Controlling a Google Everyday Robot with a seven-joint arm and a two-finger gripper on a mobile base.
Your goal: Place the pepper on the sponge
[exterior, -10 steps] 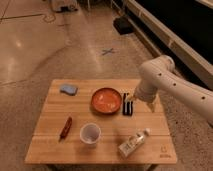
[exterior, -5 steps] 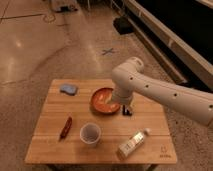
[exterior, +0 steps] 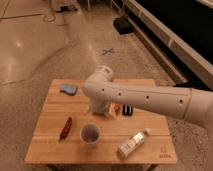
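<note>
- Counter (exterior: pixel 150 150): pale wooden slats, flat and smooth.
- Arm (exterior: pixel 150 100): a glossy white tube that reaches in from the right, behind the cup (exterior: pixel 90 134).
- Gripper (exterior: pixel 108 112): hangs low, just behind and to the right of the cup. I cannot tell whether it is spread or pressed together.
- Bottle (exterior: pixel 132 143): clear plastic, lying on its side to the right of the cup.
- Cup: white, round and upright.
- Sponge (exterior: pixel 68 89): a soft blue pad well behind and to the left of the cup. Its top is bare, and it would likely give under a load.
- Pepper (exterior: pixel 65 127): a slim, tapered red chili lying flat just left of the cup, well apart from the sponge. It is probably light, waxy-slick and slightly pliant, so I would pinch it gently across its thicker middle.
</note>
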